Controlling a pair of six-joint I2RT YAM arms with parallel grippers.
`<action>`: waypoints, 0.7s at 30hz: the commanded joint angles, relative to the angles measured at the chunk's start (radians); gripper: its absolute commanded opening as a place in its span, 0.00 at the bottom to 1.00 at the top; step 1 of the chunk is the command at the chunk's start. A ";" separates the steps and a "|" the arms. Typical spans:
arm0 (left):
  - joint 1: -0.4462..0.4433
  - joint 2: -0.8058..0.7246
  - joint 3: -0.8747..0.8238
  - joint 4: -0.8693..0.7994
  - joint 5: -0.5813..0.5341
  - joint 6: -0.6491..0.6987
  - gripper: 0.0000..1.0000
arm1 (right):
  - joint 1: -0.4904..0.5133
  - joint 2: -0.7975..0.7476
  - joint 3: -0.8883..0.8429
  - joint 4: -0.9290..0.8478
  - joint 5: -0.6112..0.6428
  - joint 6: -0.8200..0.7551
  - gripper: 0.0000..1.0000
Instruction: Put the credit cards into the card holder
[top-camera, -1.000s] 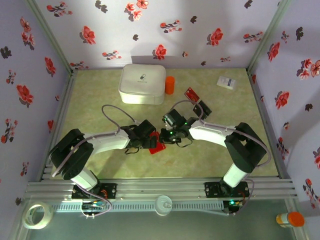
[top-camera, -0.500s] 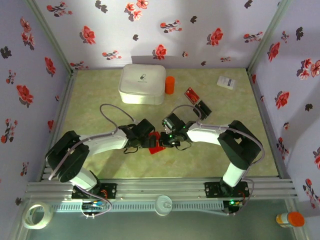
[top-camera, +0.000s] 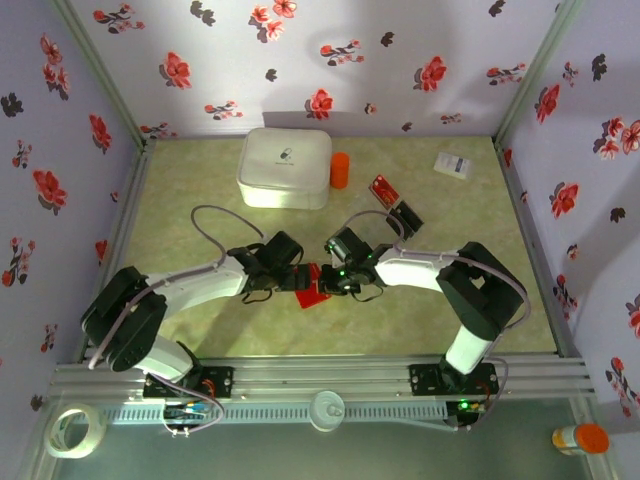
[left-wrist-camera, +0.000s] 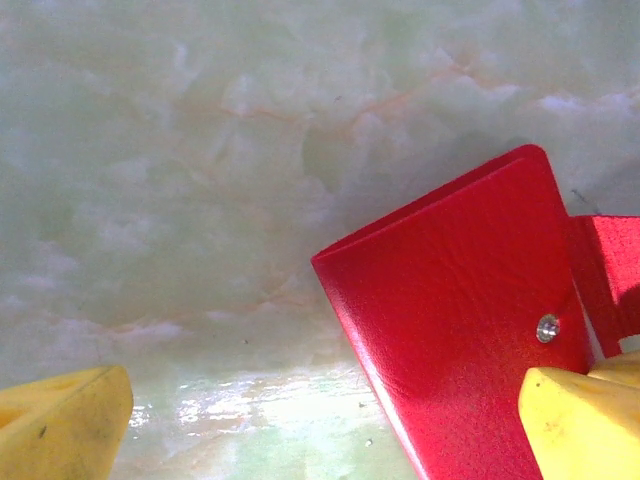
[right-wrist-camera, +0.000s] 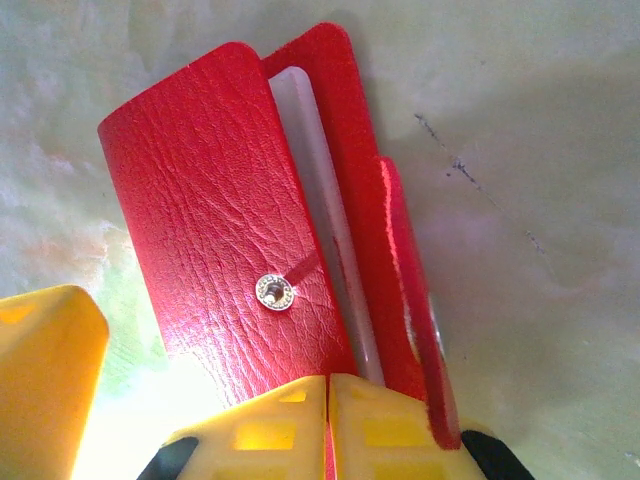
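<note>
The card holder (top-camera: 312, 287), a bright red wallet with a metal snap (right-wrist-camera: 273, 292), lies mid-table between both grippers. My right gripper (right-wrist-camera: 328, 415) is shut on the near edge of the card holder (right-wrist-camera: 225, 210), whose pale inside shows as a whitish strip. In the top view the right gripper (top-camera: 327, 278) sits just right of it. My left gripper (left-wrist-camera: 325, 435) stands wide open, its right finger (left-wrist-camera: 580, 420) over a corner of the card holder (left-wrist-camera: 460, 330). Two credit cards, one red (top-camera: 383, 188) and one black (top-camera: 405, 215), lie behind the right arm.
A big white rounded box (top-camera: 285, 167) and an orange cylinder (top-camera: 340, 170) stand at the back. A small white box (top-camera: 455, 165) lies back right. Flowered walls close in three sides. A tape roll (top-camera: 75, 430) sits beyond the front rail.
The left arm has swung its elbow outward and its gripper has crept slightly back-left. The right arm's elbow dropped a little; its gripper stays shut on the card holder.
</note>
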 joint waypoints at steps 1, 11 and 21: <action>0.006 0.030 -0.012 0.017 0.009 0.031 1.00 | 0.001 0.013 -0.034 -0.034 0.023 0.016 0.11; 0.005 0.095 -0.044 0.011 -0.025 0.054 1.00 | -0.002 -0.025 -0.012 -0.066 0.021 0.010 0.11; 0.000 0.102 -0.050 0.003 -0.040 0.065 1.00 | -0.088 -0.171 0.077 -0.254 0.117 -0.085 0.16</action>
